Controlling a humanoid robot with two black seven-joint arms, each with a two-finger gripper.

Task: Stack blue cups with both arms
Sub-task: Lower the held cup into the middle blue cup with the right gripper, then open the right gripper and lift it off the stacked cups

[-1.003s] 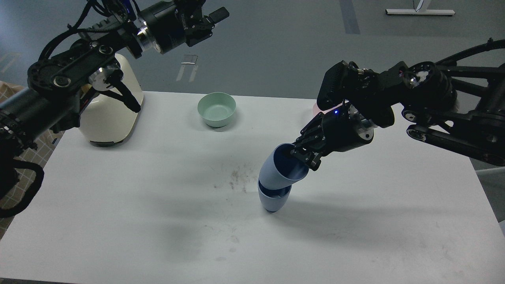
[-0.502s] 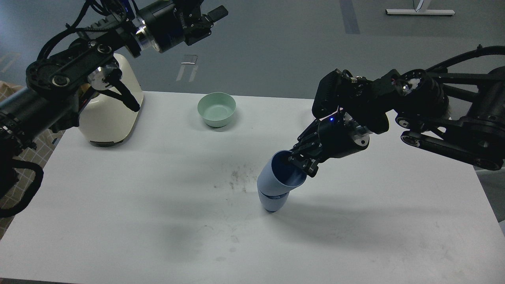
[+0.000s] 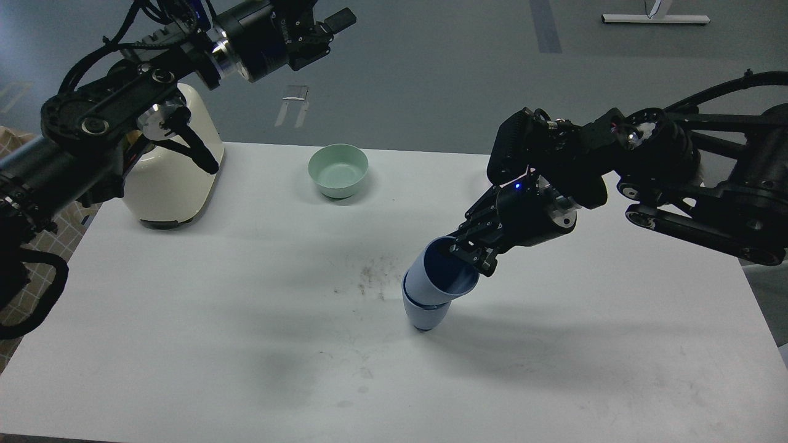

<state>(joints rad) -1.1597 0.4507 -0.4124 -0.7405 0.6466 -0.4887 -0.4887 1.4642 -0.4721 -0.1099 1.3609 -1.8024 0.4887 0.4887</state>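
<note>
Blue upper cup (image 3: 438,275), tilted, sits partly inside the lower cup (image 3: 423,315); the right gripper (image 3: 471,252) is letting go of its rim, left gripper (image 3: 329,24) raised far off, its state unclear.

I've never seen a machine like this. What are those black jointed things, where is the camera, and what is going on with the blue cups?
The camera sits in the robot's head, looking down at a white table. The black jointed things are its two arms. The right gripper is letting go of the rim of the upper blue cup, which is tilted and partly nested in the lower blue cup standing on the table. The left gripper is raised beyond the table's far edge, holding nothing. Also on the table: a mint-green bowl and a cream appliance.
</note>
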